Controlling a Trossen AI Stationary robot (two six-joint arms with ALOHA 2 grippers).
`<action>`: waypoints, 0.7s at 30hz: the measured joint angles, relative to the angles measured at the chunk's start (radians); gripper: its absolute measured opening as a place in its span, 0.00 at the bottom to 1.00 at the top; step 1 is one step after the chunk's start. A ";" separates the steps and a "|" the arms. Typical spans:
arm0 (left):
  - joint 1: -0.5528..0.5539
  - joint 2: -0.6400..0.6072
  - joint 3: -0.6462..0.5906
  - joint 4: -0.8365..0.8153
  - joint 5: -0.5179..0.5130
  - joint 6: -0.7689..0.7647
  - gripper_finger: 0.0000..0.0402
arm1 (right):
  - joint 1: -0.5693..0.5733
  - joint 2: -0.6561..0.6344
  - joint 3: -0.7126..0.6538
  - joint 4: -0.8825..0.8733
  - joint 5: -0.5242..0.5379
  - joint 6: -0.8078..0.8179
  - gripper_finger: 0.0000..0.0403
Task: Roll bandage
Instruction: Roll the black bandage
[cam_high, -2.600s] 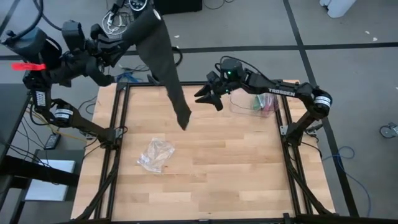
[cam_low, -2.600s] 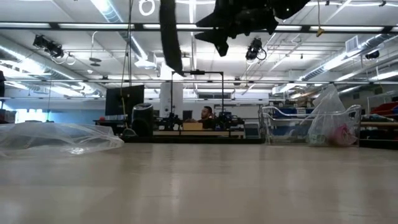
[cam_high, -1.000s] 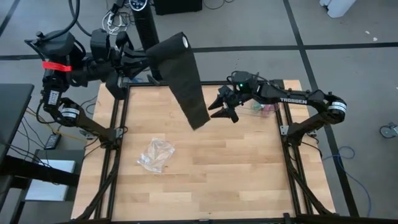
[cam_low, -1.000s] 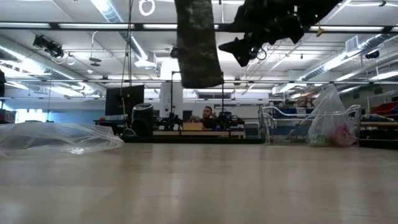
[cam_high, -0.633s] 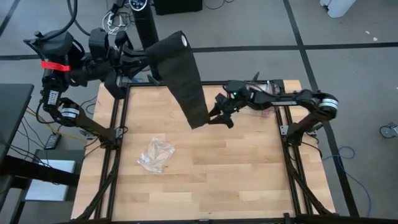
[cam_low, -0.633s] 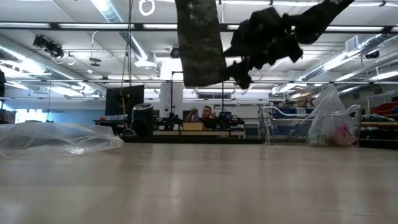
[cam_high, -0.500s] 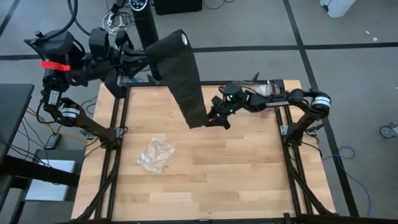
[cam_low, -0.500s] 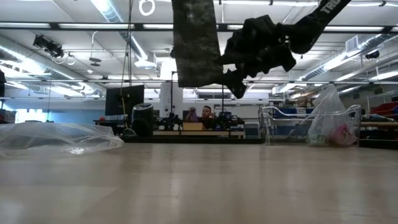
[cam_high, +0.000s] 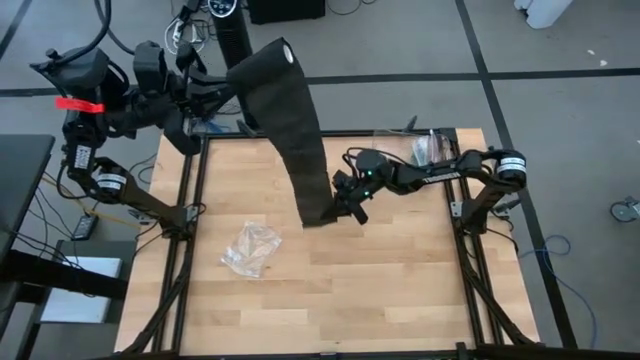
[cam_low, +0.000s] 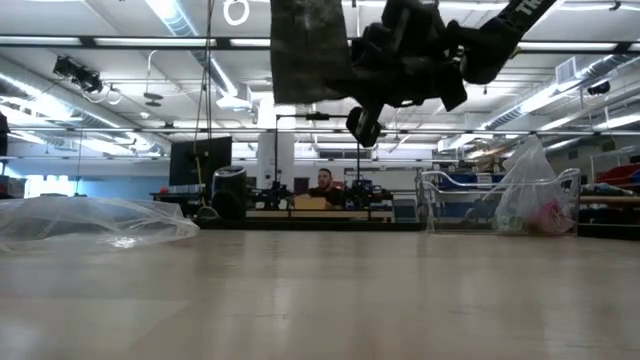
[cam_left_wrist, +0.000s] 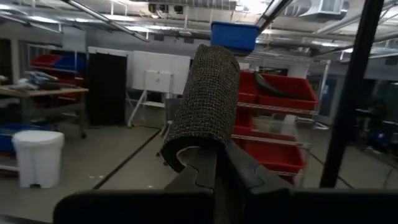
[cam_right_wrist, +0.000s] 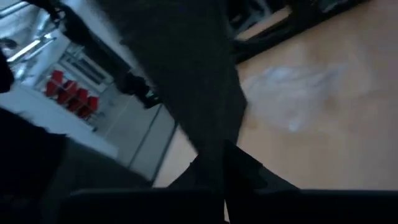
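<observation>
High view: we see the left gripper (cam_high: 232, 93) in the upper left of the frame, off the table's (cam_high: 400, 280) far edge, with its jaws clamped on the top end of the bandage (cam_high: 295, 120), which hangs as a long dark strip slanting down toward the middle of the frame. Compared with half a second ago, the right gripper (cam_high: 343, 205), already at the strip's lower end, has moved down the frame with it, and the strip's tail now sits a little lower in the frame. In the right wrist view we see the dark fabric (cam_right_wrist: 186, 74) running down between that arm's own fingers (cam_right_wrist: 245, 168), so we read those jaws as closed on the bandage's lower end. In the left wrist view the top end of the bandage (cam_left_wrist: 205, 102) curls over as a rounded, mesh-textured roll pinched between the left arm's fingers (cam_left_wrist: 239, 171). In the low view the strip (cam_low: 308, 50) hangs at top centre with the right gripper (cam_low: 372, 100) pressed to its lower edge, where earlier a gap showed between them. A crumpled clear plastic bag (cam_high: 250, 247) lies on the wood in the lower left of the high view, well apart from the strip. As for writing, white lettering shows on the right arm's forearm (cam_high: 440, 177), too small for us to read here.
</observation>
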 joint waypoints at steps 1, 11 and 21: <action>0.000 -0.004 0.000 -0.008 -0.010 0.015 0.03 | 0.018 -0.008 0.000 0.004 -0.002 0.019 0.03; 0.016 -0.027 0.000 -0.298 -0.227 0.099 0.03 | 0.200 -0.262 0.016 -0.024 0.058 0.192 0.01; 0.016 0.008 -0.034 -0.511 -0.304 0.119 0.03 | 0.356 -0.446 0.330 -0.504 0.345 0.115 0.01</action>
